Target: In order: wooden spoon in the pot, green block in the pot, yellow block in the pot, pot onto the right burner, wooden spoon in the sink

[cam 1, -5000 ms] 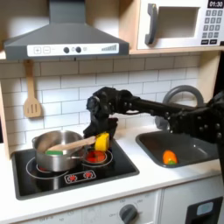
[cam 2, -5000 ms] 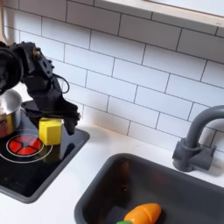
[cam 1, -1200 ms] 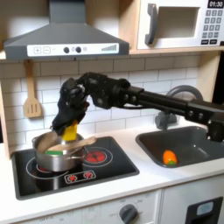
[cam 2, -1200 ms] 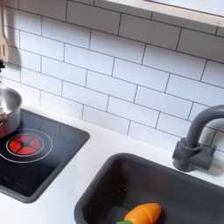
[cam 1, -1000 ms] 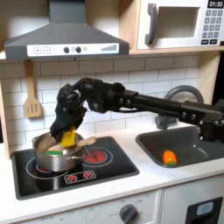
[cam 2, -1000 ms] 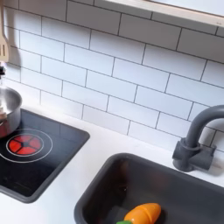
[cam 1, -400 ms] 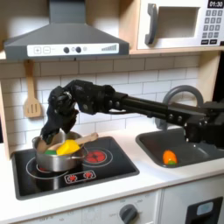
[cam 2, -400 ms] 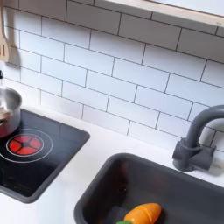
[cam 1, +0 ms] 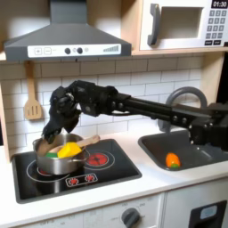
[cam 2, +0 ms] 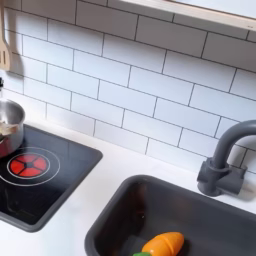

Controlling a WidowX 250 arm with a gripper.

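In the first exterior view the black arm reached in from the right, across the sink (cam 1: 183, 150), and ended with the gripper (cam 1: 59, 127) hovering just above the pot (cam 1: 61, 160), toward its far left rim. The gripper was dark against the tiles, and whether its jaws stood wide or narrow could not be told; nothing showed clearly between them. The pot sat on the left ring of the black cooktop (cam 1: 76, 180), at the left of the white bench (cam 1: 169, 183). Inside the pot lay the yellow block (cam 1: 69, 150), resting at the top, with a sliver of the green block (cam 1: 52, 155) just to its left. The wooden spoon (cam 1: 85, 142) leaned in the pot as well, its handle slanting up and out over the right rim. The right burner (cam 1: 97, 159) glowed red just beside the pot, uncovered; in the second exterior view it (cam 2: 27, 165) appeared near the left edge, with part of the pot's steel wall (cam 2: 8, 125) behind it. A small orange toy (cam 1: 173, 160) lay in the sink, seen in both exterior views. A slotted wooden spatula (cam 1: 32, 96) hung on the tiled wall at the far left.
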